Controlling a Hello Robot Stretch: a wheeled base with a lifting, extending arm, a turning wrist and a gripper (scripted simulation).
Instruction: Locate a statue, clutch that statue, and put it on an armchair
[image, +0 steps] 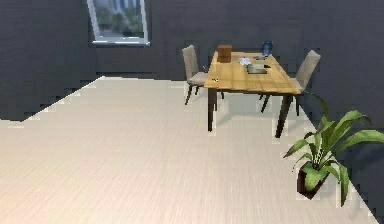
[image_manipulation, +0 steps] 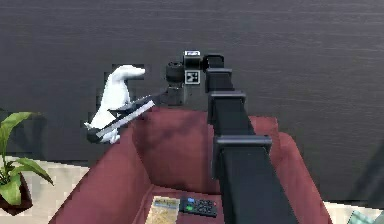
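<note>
A white statue (image_manipulation: 116, 92), shaped like a sitting animal, hangs at the far end of my gripper (image_manipulation: 100, 130) against the dark wall, so the gripper holds it. It is above the left arm of a dark red armchair (image_manipulation: 170, 155). The dark arm (image_manipulation: 240, 150) rises from the bottom edge over the armchair's seat, with its white marker squares (image_manipulation: 192, 68) near the top.
On the armchair seat lie a remote (image_manipulation: 201, 207) and a flat booklet (image_manipulation: 165, 209). A potted plant (image_manipulation: 12, 165) stands left of the armchair and shows again (image: 325, 155) at the forward view's right. A wooden dining table (image: 250, 75) with chairs stands by the far wall, bare floor before it.
</note>
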